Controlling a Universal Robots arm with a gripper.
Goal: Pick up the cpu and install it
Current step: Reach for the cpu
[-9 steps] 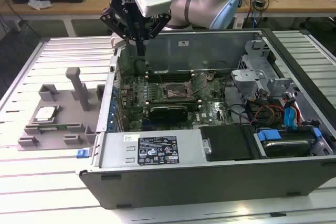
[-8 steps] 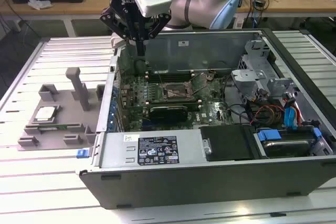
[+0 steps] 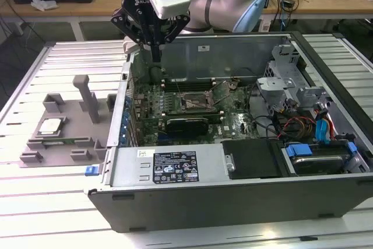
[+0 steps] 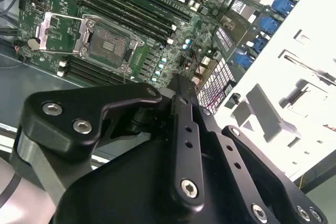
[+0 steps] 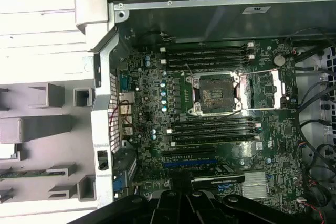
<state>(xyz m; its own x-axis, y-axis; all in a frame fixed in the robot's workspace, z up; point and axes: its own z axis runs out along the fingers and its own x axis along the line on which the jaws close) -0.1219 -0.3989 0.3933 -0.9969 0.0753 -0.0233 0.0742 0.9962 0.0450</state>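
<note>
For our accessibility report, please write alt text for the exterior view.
A black robot gripper hangs over an open grey metal computer case. The small silver square cpu lies outside it, on a grey plastic tray at the exterior view's left.

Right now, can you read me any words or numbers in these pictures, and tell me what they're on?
Nothing can be read.
Black label on the computer case: print too small.
White sticker beside it: blurred.
Motherboard markings: too small.

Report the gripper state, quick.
Gripper: closed, holding nothing; the cpu lies on the grey tray.
</note>
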